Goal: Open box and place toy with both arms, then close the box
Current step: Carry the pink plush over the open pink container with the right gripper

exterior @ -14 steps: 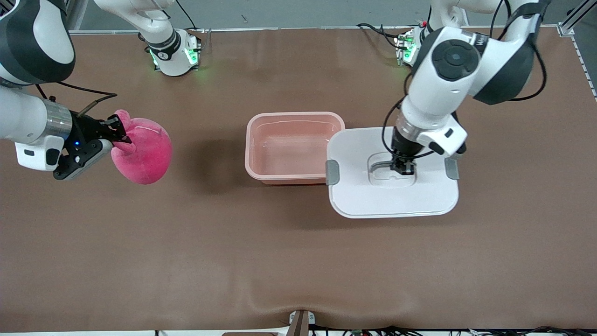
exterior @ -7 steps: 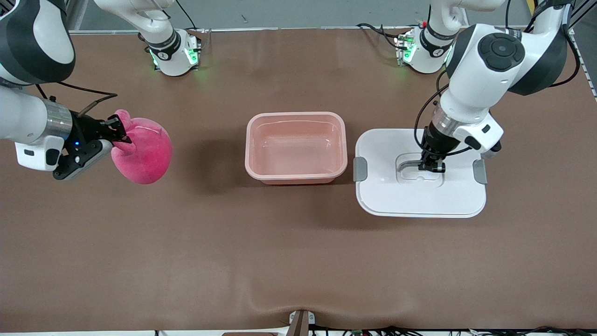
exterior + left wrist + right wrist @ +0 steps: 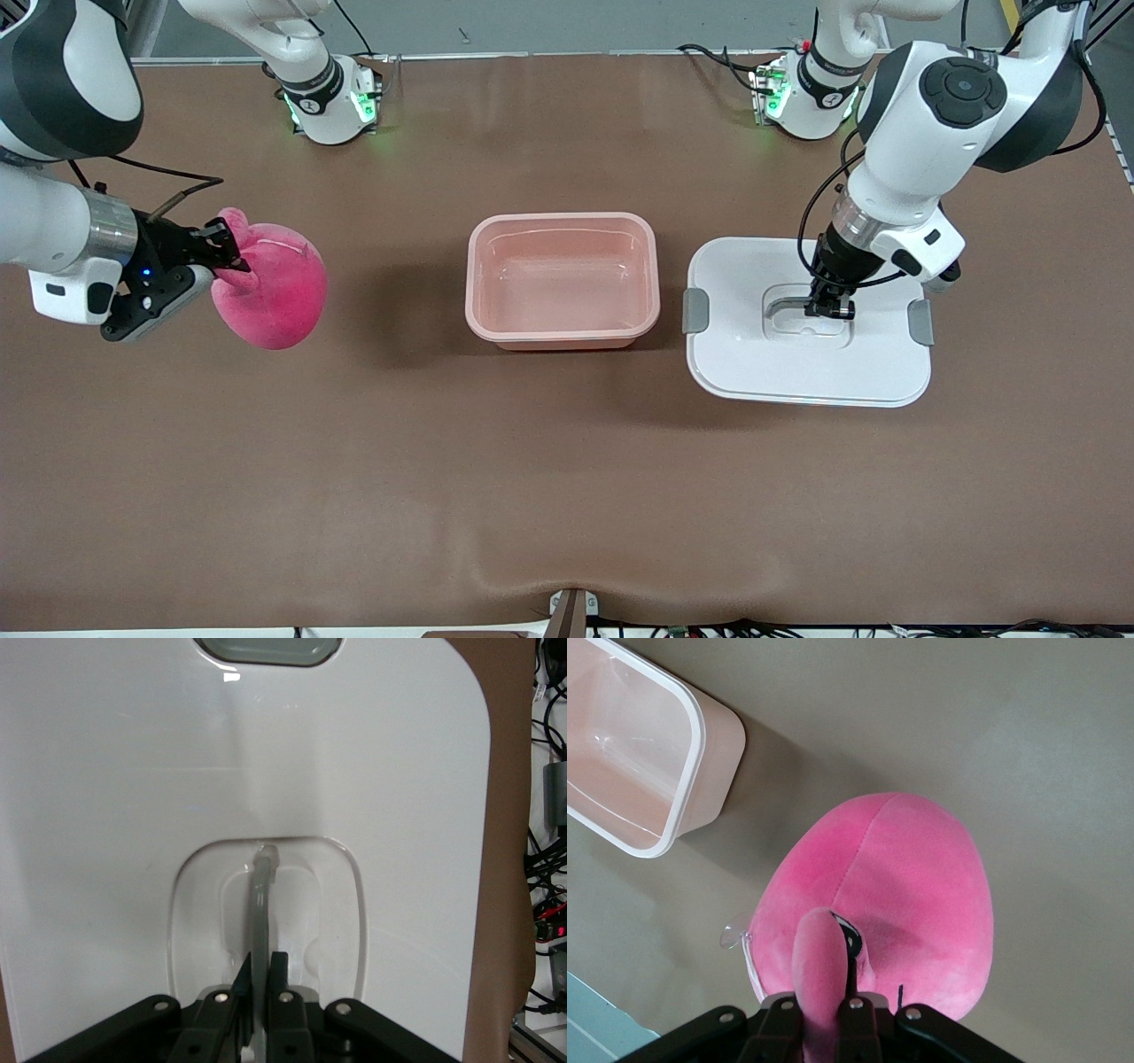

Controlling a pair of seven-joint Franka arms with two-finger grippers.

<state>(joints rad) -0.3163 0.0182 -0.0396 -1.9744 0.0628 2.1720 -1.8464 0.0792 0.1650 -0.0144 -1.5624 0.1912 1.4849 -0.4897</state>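
The box (image 3: 563, 279) sits open mid-table. Its lid (image 3: 808, 354) is beside it, toward the left arm's end; the left gripper (image 3: 829, 309) pinches the lid's handle (image 3: 261, 904). Toward the right arm's end, the right gripper (image 3: 232, 250) holds the toy (image 3: 275, 288) up over the table, jaws clamped on a plush nub.

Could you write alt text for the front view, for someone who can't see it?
An open pink box sits mid-table between two robot arms. The left gripper is shut on the handle of the white lid, toward its end of the table; the right gripper is shut on a pink plush toy.
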